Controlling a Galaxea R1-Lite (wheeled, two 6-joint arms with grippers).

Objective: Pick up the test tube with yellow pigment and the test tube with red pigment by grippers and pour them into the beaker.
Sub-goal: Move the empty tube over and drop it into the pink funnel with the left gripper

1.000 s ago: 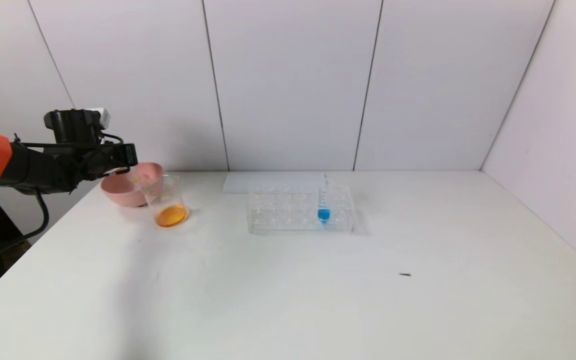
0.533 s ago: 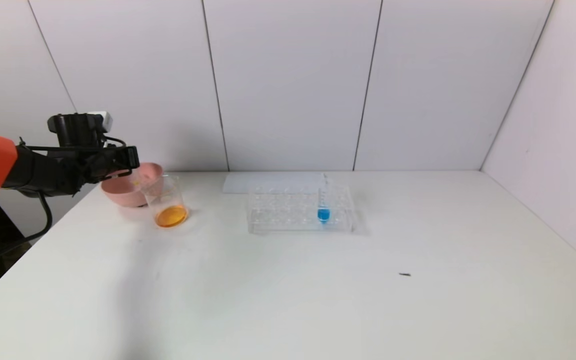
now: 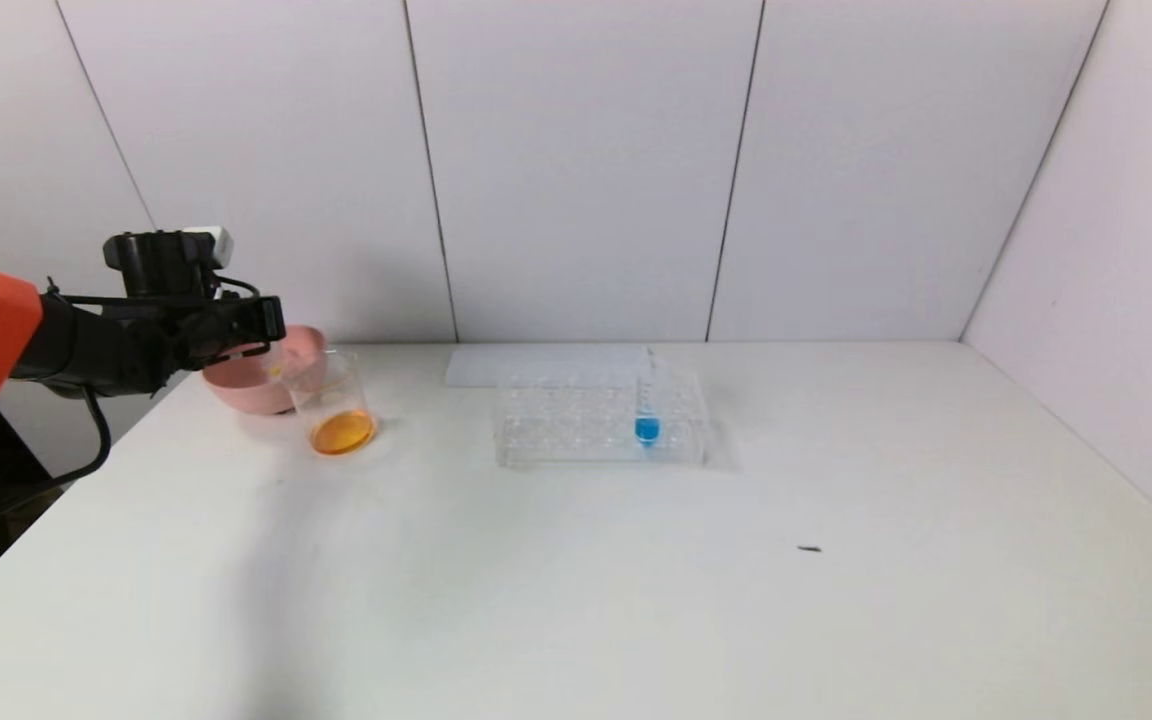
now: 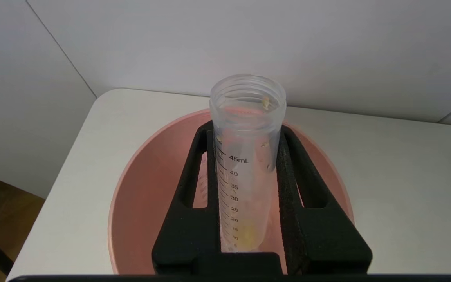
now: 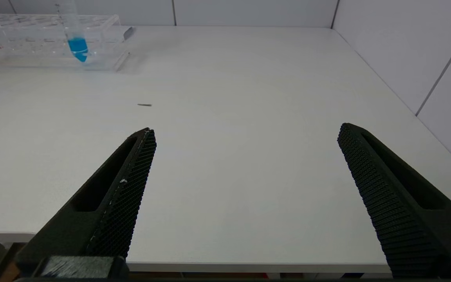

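Observation:
My left gripper [image 3: 271, 320] [image 4: 245, 131] hovers at the table's far left, shut on the test tube with yellow pigment [image 4: 245, 176]. The tube is clear and graduated, with only a faint yellow trace near its tip and its open mouth pointing away from the wrist. It hangs over the pink bowl [image 4: 143, 203]. The beaker [image 3: 331, 400] stands just right of the bowl [image 3: 246, 385] and holds orange liquid. I cannot make out the test tube with red pigment. My right gripper [image 5: 246, 128] is open and empty at the table's near edge.
A clear tube rack [image 3: 576, 420] [image 5: 33, 39] stands mid-table with one blue-liquid tube [image 3: 647, 425] [image 5: 77, 45] in it. A white sheet [image 3: 536, 365] lies behind the rack. A small dark speck [image 3: 810, 548] lies on the table to the right. Walls close the back and right.
My left gripper has drifted slightly right and down with the tube, staying over the pink bowl. Nothing else has moved.

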